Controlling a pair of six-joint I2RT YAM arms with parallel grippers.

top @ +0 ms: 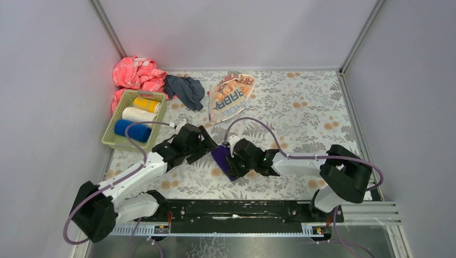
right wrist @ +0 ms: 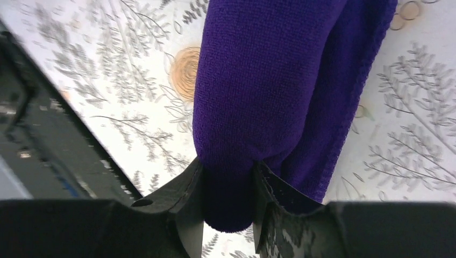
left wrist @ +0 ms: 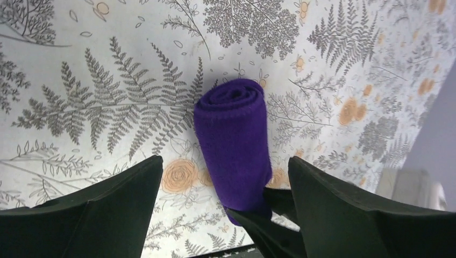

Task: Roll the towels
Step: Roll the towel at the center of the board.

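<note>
The purple towel (top: 221, 158) lies rolled up on the floral cover at centre. In the left wrist view the roll (left wrist: 234, 140) shows its spiral end. My right gripper (top: 236, 161) is shut on the roll's near end (right wrist: 236, 107), its fingers (right wrist: 183, 188) pinching the cloth. My left gripper (top: 207, 142) is open and empty, its fingers (left wrist: 107, 209) standing either side of the roll without touching it. The cream "RABBIT" towel (top: 230, 97) and the dark grey-blue towel (top: 185, 90) lie crumpled at the back.
A green basket (top: 115, 141) at the left holds yellow (top: 146, 104), white (top: 139, 114) and blue (top: 132, 130) rolls. A pink cloth (top: 137, 74) lies bunched in the back left corner. Grey walls close three sides. A black rail (top: 236, 210) runs along the near edge.
</note>
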